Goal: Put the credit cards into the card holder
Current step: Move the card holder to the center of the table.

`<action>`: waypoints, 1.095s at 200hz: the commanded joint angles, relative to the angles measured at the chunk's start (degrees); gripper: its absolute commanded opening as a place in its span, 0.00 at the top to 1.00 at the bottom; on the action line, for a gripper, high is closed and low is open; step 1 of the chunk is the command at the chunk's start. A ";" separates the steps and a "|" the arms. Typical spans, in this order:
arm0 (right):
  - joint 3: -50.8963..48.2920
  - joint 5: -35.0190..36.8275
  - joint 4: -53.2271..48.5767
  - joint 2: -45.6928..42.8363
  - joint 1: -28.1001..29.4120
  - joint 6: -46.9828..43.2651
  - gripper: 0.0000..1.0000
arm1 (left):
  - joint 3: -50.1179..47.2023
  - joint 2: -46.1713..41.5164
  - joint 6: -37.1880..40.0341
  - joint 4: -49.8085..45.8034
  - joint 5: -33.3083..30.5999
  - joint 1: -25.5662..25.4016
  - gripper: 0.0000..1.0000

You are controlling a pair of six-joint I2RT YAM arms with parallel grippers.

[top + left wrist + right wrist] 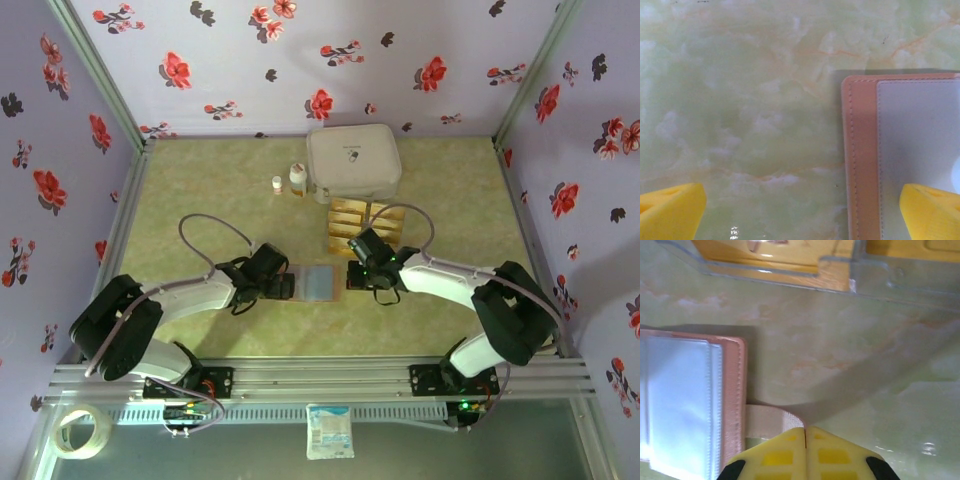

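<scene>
Grippers of two robot arms meet at an open brown card holder [316, 282] lying flat on a green marbled table [200, 210], its pale lining facing up. The left gripper [802, 195] has its yellow fingers spread wide apart and holds nothing; the card holder's stitched left edge lies between them, and the finger on the card holder's side hangs over the lining. On the opposite side, the right gripper [805, 432] has its fingers pressed together, tips meeting at the end of the card holder's pale strap [770, 417]; whether they pinch the strap or only rest at it cannot be told. Just beyond the right gripper stands a clear plastic rack [900, 282] holding the golden-yellow credit cards [765, 255], none of them yet in the card holder. Farther back sit a white zip case [353, 162] and, beside it, two small bottles [297, 178]. Likely trouble from here: the card holder is light and flat, so a pull on the strap could drag or fold it shut before the left fingers pin it. The cards sit tight in their slots, and a grip that catches the rack wall could lift or tip the whole rack. The clear pockets are narrow too, so a tilted card could snag on the edge.
</scene>
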 commanded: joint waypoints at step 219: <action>9.07 8.49 -15.50 -11.56 -3.13 -7.79 0.28 | 2.46 -4.78 -1.43 -2.39 -3.24 -3.72 0.00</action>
